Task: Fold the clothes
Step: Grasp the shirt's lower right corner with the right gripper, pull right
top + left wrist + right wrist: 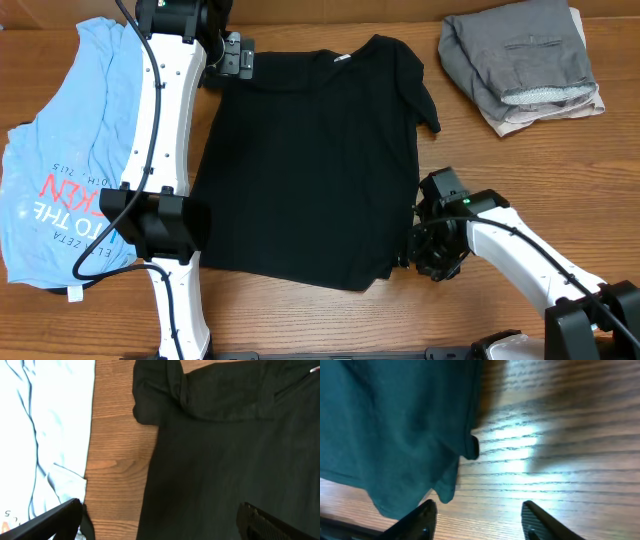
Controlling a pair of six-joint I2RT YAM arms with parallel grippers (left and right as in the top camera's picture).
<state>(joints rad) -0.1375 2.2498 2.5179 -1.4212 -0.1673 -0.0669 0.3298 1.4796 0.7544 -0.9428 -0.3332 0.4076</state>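
Note:
The black T-shirt (310, 160) lies spread flat in the middle of the table, with its white neck tag (343, 58) at the far edge. The light blue shirt (60, 180) with red-and-white lettering lies crumpled at the left, partly under my left arm. My left gripper (235, 55) is open above the black shirt's far left sleeve. In the left wrist view its fingers (160, 520) straddle the black shirt's edge (235, 450) and bare wood, with the blue shirt (45, 425) beside it. My right gripper (425, 250) is open and empty by the shirt's near right corner (395, 425), its fingers (480, 520) over wood.
A folded stack of grey and beige clothes (525, 60) sits at the far right corner. The wooden table (500, 170) shows between it and the black shirt. My left arm (160, 150) runs along the gap between the two shirts.

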